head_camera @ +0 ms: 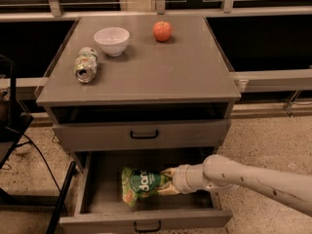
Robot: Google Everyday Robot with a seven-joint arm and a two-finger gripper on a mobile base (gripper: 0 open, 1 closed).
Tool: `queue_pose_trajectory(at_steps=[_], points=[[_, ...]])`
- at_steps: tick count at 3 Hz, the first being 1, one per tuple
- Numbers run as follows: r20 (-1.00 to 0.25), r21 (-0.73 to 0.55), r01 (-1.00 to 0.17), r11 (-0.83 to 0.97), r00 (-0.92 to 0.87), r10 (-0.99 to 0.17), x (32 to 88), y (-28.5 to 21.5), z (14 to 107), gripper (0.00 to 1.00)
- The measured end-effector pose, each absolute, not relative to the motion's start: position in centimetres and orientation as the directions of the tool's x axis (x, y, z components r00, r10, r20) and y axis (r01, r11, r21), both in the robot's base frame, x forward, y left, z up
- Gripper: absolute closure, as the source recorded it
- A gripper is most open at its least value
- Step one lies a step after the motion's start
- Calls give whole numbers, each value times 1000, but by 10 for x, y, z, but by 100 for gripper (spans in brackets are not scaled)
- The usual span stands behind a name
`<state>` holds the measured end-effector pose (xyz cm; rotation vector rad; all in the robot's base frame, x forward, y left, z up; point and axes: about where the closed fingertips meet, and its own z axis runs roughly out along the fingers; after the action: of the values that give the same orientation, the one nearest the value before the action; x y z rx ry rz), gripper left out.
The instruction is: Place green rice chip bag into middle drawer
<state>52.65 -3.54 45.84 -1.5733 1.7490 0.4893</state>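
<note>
Reaching in from 3 o'clock, the pale arm (pixel 253 179) puts the hand (pixel 168 180) inside the open middle drawer (pixel 105 179). The hand is closed on the 3 o'clock end of the green rice chip bag (pixel 141 184), and the foil is bunched where it is pinched.

The bag lies lengthwise, running 9 to 3 o'clock, roughly at drawer centre, logo side up with white lettering on a dark-green oval. Its 9 o'clock end sags toward the drawer floor; can't tell whether the whole bag is resting on the floor or partly lifted. It sits apart from the left wall and just behind the front panel.

The drawer is pulled well out toward 6 o'clock. Its small black handle (pixel 147 226) is at the bottom edge of the view.

Directly above it, at 12 o'clock from the bag, is a closed drawer (pixel 97 135) with its own black handle (pixel 144 134), and above that a dark open slot under the top.

On the grey worktop (pixel 156 67), taken from its centre:
- white bowl (pixel 111 39) at 11 o'clock, upright
- apple (pixel 162 31) at 1 o'clock, well apart from the bowl
- crushed soda can (pixel 86 65) at 9 o'clock, lying on its side, near the bowl but not touching it
</note>
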Motion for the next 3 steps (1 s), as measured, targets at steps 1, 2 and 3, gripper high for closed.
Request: queue_pose_trajectory(at_steps=[1, 2, 3], points=[[-721, -180, -965, 191, -3, -693, 531, -36, 440, 100], [-717, -175, -964, 201, -15, -697, 534, -38, 429, 100], [-704, -174, -960, 219, -34, -709, 546, -32, 408, 100]])
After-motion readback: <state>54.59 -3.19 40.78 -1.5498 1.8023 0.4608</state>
